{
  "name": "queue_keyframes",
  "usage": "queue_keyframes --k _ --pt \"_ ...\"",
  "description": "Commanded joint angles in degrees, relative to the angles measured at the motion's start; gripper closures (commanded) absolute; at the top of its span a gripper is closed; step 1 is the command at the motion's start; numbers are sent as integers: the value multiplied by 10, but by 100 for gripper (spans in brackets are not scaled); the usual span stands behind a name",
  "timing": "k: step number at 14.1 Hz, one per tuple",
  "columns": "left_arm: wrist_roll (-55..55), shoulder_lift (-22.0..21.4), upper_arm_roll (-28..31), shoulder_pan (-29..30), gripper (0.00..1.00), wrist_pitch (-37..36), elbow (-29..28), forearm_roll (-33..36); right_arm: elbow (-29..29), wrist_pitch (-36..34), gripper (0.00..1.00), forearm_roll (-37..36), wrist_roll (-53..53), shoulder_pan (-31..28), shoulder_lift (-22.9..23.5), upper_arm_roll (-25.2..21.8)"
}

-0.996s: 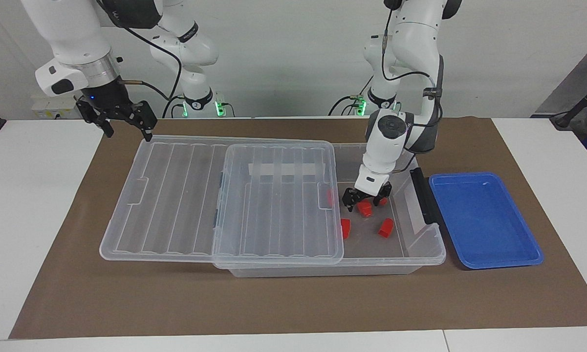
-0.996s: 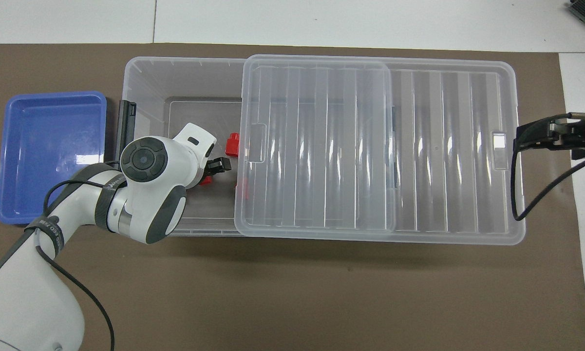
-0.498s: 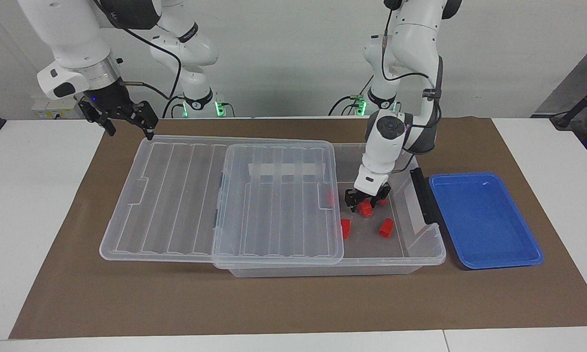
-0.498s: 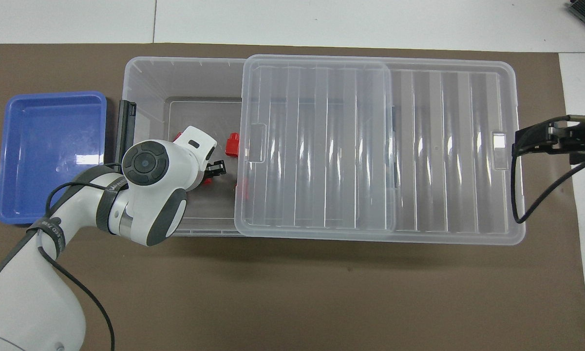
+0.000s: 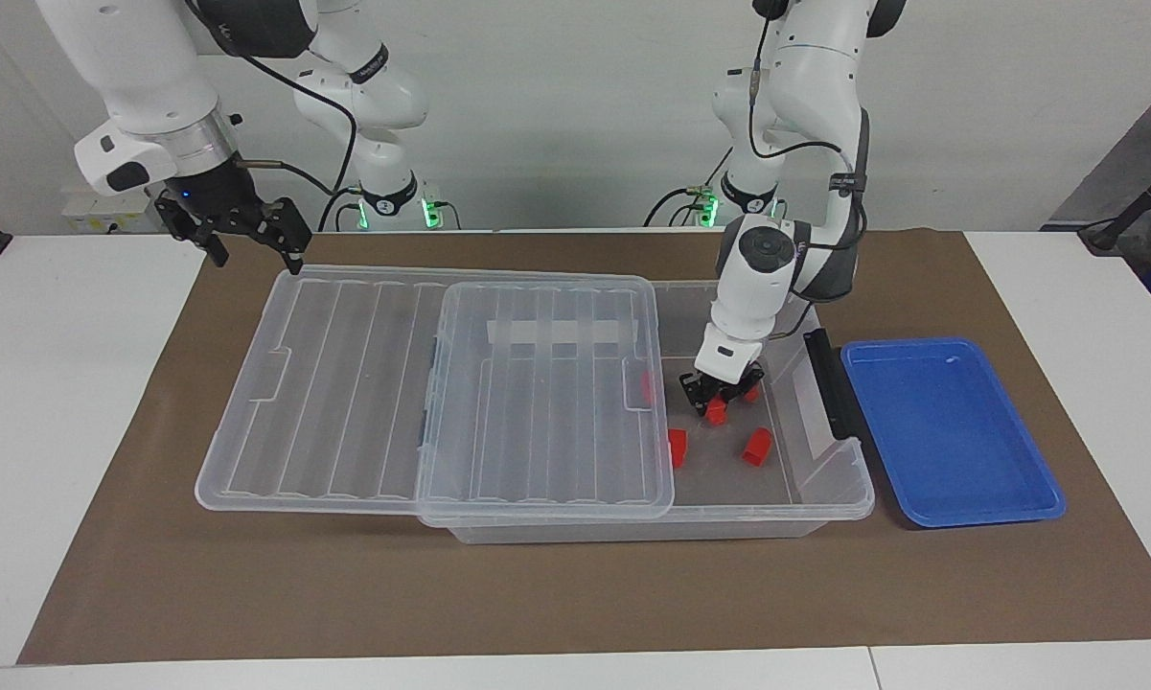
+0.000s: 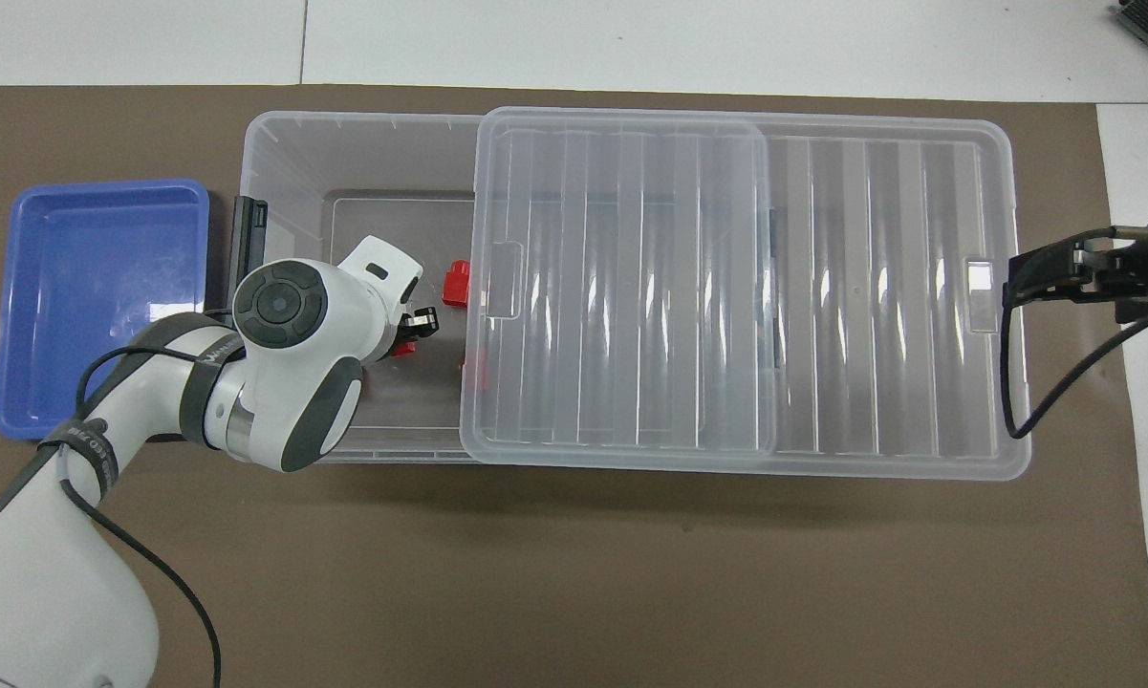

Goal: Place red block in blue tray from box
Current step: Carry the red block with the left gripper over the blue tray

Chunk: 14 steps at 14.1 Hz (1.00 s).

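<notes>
The clear box [image 5: 829, 484] lies across the brown mat, its ribbed lid [image 5: 441, 383] slid toward the right arm's end so one end stands uncovered. My left gripper [image 5: 717, 407] reaches down into that uncovered end and is shut on a small red block [image 5: 718, 413] low by the box floor. In the overhead view the left gripper [image 6: 413, 334] is mostly hidden under its own wrist, with a bit of the red block [image 6: 402, 350] showing. The blue tray [image 5: 949, 431] sits beside the box at the left arm's end. My right gripper [image 5: 255, 261] hangs open over the mat by the lid's outer end.
More red blocks lie loose in the box: two [image 5: 756, 447] [image 5: 677, 448] farther from the robots than the held one, one [image 5: 648, 386] under the lid's edge, one [image 5: 751, 393] by the gripper. A dark latch [image 5: 829, 383] stands between box and tray.
My left gripper's fingers have closed from wide open onto the red block. The right gripper has stayed about where it was by the lid's end, still open.
</notes>
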Motion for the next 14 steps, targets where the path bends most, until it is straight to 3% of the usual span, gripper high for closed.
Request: queue_keyframes --k 1,4,5,6,7,8,11,14 --pt "6 -11 4 1 94 -160 111 12 -9 -1 0 9 6 -2 -4 2" --pt "6 -16 4 1 94 -277 201 12 -15 21 1 9 3 -4 -4 1" --pt "11 -19 6 1 94 -306 221 12 -20 35 12 9 2 -8 -5 1" --pt "21 -24 7 5 94 -331 238 13 -28 44 40 9 2 -11 -6 1" --pt "50 -26 7 13 94 -356 253 12 -40 56 77 9 1 -12 -13 -1" --pt "100 -26 7 32 94 -380 268 12 -57 68 100 8 2 -18 -20 -1" --pt "281 -26 8 117 94 -396 288 6 -112 124 100 8 -4 -52 -36 -2" --pt "408 -26 8 192 94 -363 283 5 -145 170 100 8 -29 -86 -33 -2"
